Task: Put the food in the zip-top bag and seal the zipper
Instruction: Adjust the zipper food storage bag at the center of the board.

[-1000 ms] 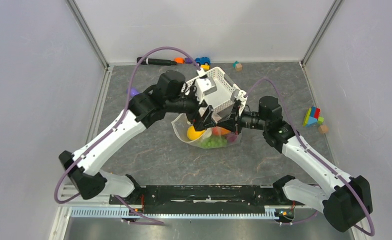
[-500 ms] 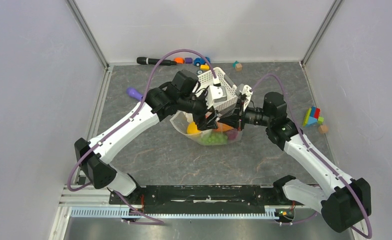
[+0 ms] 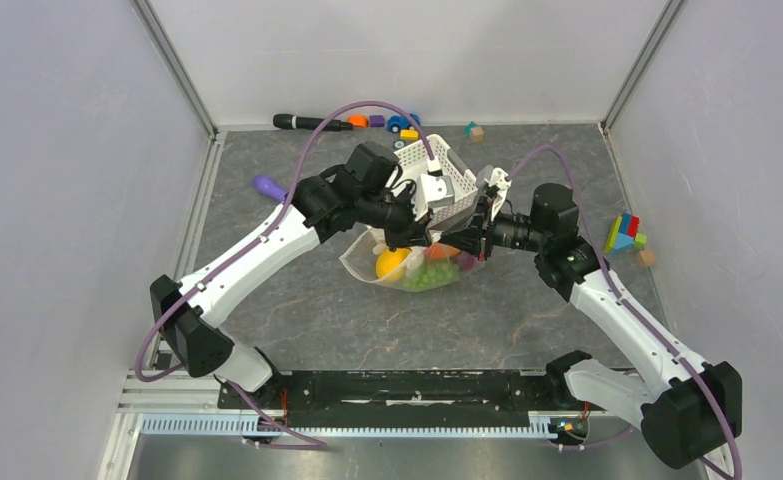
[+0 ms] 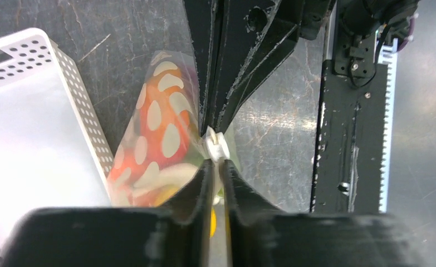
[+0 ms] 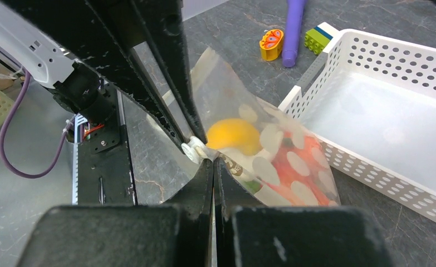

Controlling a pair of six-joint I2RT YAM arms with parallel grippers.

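Note:
The zip-top bag (image 3: 363, 262), clear with white dots, hangs over the table's middle, lifted by its top edge. The food is inside it: a yellow piece (image 3: 391, 263), green grapes (image 3: 425, 281) and a red-orange piece (image 4: 158, 129). My left gripper (image 4: 215, 162) is shut on the zipper strip, its tips right against a small white slider (image 4: 215, 146). My right gripper (image 5: 212, 162) faces it from the other side. It is shut on the same bag edge next to the slider (image 5: 194, 149). In the top view, left gripper (image 3: 425, 236) and right gripper (image 3: 467, 241) nearly touch.
The white lattice basket (image 3: 450, 172) stands tilted just behind the bag. A purple elongated piece (image 3: 267, 187) lies left of the left arm. A black pen-like object (image 3: 307, 122), a toy car (image 3: 400, 122) and small blocks sit along the back wall. Coloured blocks (image 3: 624, 234) lie at the right.
My left gripper closed from wide open onto the bag's top edge. The right gripper kept its grip.

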